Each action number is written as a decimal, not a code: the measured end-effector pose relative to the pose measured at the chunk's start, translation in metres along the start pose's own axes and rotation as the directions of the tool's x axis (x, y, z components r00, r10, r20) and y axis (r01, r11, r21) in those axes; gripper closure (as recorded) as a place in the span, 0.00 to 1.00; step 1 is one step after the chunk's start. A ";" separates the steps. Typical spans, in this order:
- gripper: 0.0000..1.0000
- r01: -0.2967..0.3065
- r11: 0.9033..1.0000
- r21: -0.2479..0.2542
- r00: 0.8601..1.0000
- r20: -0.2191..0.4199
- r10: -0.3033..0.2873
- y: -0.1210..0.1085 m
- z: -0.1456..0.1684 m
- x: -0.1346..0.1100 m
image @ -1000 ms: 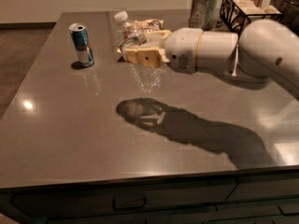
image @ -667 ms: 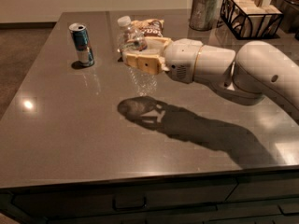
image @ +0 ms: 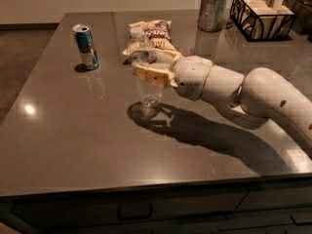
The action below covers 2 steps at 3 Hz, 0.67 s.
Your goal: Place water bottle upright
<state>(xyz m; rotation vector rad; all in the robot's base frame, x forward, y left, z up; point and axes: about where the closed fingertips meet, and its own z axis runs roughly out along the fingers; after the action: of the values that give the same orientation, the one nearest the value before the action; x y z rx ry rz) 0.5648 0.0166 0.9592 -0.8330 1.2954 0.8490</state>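
- Tabletop (image: 73, 145), dark grey and glossy, fills most of your view, with drawer fronts along the bottom edge.
- Your white arm (image: 263, 99) reaches in from the right edge towards the middle of the frame.
- Wire basket (image: 261, 13) sits at the upper right, with a metal cup (image: 211, 14) just to its left.
- Chip bag (image: 155, 32) lies at the upper centre, behind the bottle.
- Your gripper (image: 147, 65) is at the centre, clenched around the middle of the water bottle (image: 148, 90), one tan finger (image: 152, 75) crossing its front.
- The water bottle stands with its long axis close to vertical, white cap up, the top leaning slightly towards the upper left. Its base is at the table above its own shadow; you cannot tell whether it touches.
- Blue and silver can (image: 86, 46) stands upright at the upper left, well apart from the bottle.
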 end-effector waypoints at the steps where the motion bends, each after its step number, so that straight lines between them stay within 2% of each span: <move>1: 1.00 -0.022 1.000 0.002 0.999 0.046 0.022 0.001 -0.003 0.006; 2: 0.82 -0.030 0.999 -0.017 0.997 0.070 0.031 0.002 -0.004 0.010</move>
<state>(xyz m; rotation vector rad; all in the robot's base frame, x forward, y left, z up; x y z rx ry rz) 0.5625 0.0149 0.9484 -0.7907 1.2442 0.9059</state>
